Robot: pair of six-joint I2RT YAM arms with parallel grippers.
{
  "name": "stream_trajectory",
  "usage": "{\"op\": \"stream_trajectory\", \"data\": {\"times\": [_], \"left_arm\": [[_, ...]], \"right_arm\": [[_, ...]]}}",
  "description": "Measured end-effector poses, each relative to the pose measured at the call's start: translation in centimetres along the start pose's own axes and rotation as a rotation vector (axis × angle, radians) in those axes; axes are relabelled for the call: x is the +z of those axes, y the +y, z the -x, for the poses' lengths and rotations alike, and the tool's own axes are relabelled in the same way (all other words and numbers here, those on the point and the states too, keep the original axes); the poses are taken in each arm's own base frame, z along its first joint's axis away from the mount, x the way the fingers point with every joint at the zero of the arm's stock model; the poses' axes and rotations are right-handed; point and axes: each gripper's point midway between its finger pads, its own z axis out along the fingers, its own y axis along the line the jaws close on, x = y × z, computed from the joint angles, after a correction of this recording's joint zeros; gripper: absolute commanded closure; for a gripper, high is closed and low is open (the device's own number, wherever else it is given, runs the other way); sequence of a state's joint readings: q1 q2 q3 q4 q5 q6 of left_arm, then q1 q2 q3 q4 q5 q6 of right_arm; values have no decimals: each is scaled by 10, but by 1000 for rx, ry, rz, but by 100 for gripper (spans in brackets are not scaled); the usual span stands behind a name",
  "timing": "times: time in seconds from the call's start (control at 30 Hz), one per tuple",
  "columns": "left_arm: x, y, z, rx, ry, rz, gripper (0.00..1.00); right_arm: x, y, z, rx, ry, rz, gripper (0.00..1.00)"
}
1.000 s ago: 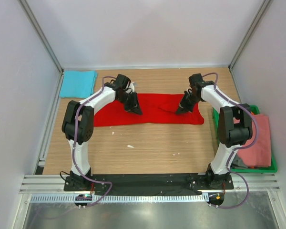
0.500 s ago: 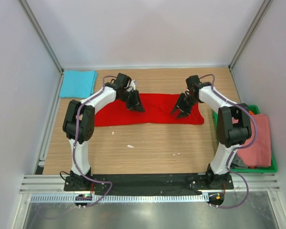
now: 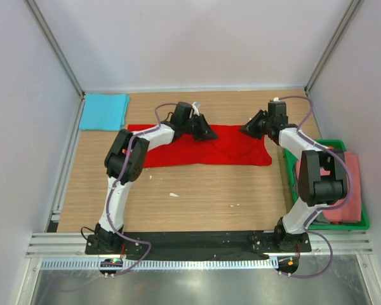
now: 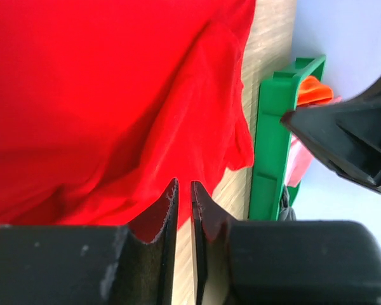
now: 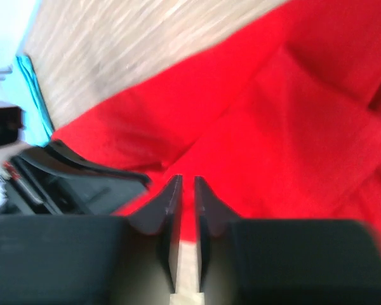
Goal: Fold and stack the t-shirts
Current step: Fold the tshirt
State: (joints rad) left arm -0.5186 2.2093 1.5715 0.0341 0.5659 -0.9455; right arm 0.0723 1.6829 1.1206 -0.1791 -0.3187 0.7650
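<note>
Red tee (image 3: 222, 149) is being seen spread out past table (image 3: 197, 197) ctr, toward 12 o'clock. L gripper (image 3: 211, 135) is being held over its middle, R gripper (image 3: 244, 129) nr its 1 o'clock corner. Both prs of jaws are being shown almost together, thin slit only; whether cloth is being pinched can't be told. Turquoise tee (image 3: 104, 111) is being seen folded at 10 o'clock; pink tee (image 3: 349, 190) in crate (image 3: 291, 175) at 4 o'clock.

green crate (image 4: 267, 146) at table's right edge | wooden table (image 3: 203, 197) | white enclosure walls (image 3: 190, 44)

Open tabletop (image 3: 197, 190) nearside of red t-shirt (image 3: 228, 149); green crate (image 3: 349, 225) hard right, turquoise t-shirt (image 3: 105, 111) far-left corner.
</note>
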Motion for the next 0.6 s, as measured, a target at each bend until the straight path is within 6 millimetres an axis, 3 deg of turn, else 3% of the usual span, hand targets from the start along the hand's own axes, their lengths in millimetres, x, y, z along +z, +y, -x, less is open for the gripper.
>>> {"op": "stream_trajectory", "data": {"times": [0.1, 0.23, 0.47, 0.6], "left_arm": [[26, 4, -17, -29, 24, -22, 88], [45, 13, -36, -64, 52, -12, 90], [52, 32, -26, -89, 18, 48, 93], [52, 37, -26, -91, 22, 59, 92]], "right_arm": [[20, -13, 6, 57, -20, 56, 99], [48, -26, 8, 114, -17, 118, 99], [87, -51, -5, 167, 10, 167, 99], [92, -58, 4, 200, 0, 205, 99]]}}
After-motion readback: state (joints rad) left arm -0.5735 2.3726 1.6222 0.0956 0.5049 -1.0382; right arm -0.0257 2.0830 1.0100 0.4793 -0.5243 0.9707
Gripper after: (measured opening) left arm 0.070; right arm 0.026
